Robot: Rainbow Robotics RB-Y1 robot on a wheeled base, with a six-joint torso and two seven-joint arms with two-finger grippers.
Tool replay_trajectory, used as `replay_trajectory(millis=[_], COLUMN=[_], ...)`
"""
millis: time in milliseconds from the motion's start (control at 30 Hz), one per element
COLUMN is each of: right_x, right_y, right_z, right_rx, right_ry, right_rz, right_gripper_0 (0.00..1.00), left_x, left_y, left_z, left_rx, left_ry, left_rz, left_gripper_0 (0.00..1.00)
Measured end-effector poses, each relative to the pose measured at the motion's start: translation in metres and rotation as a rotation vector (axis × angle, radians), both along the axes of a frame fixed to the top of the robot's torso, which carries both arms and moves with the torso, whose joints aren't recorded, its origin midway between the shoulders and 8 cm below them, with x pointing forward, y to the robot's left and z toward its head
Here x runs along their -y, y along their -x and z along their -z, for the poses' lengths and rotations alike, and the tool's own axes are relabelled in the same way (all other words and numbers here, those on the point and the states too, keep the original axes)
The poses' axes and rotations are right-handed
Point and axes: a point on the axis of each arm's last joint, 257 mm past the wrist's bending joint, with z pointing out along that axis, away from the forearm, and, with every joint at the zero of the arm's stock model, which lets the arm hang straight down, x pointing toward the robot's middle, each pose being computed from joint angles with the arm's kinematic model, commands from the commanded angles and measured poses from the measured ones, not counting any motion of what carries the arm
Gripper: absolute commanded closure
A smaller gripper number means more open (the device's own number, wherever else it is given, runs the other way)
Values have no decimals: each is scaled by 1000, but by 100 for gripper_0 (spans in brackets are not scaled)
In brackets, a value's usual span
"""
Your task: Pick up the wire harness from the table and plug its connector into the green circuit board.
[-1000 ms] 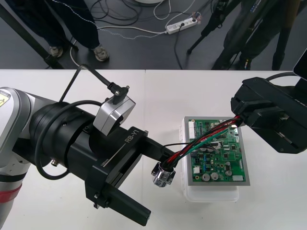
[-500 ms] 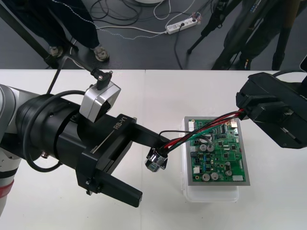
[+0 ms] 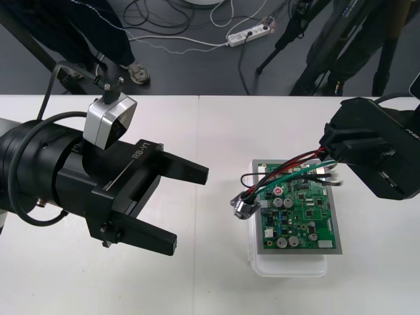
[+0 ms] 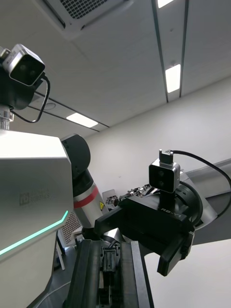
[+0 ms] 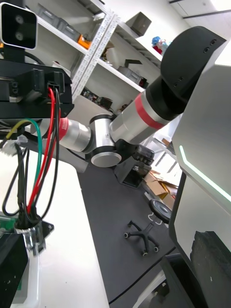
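Front view: the left gripper (image 3: 191,209) is drawing back to the left with its fingers spread wide and nothing between them. Half a second ago it was just beside the socket. The wire harness (image 3: 289,169) is now hanging from the right gripper (image 3: 330,159) alone, which is pinching the plug end above the far right corner of the green circuit board (image 3: 303,213). The wires are sagging in loose loops instead of stretching taut. The round metal socket (image 3: 245,207) is hanging in the air over the board's left edge.

Right wrist view: the right fingers are pressing together on the small black plug (image 4: 109,263), with the open left gripper standing beyond them.

Left wrist view: the left fingers are standing far apart, while red, black and green wires are running down from the right gripper to the socket.

The handover is looking finished. The plug is not yet sitting in the board, so lowering it onto a connector is probably coming next.
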Motion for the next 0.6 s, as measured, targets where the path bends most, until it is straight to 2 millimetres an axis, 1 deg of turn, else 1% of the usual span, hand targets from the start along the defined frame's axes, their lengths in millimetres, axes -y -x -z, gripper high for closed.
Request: replay_trajectory(millis=[200,600], right_x=[-2,-8], right_y=[-8,-25], right_z=[7,27], right_rx=[26,70], right_ry=[35,120], right_rz=[45,136], right_gripper_0=[100,100], left_x=[1,7], left_y=[-11,-40], left_z=[0,-7], left_rx=[-16,-10], left_ry=[10,41], left_rz=[-51,-169], left_gripper_0=[0,0])
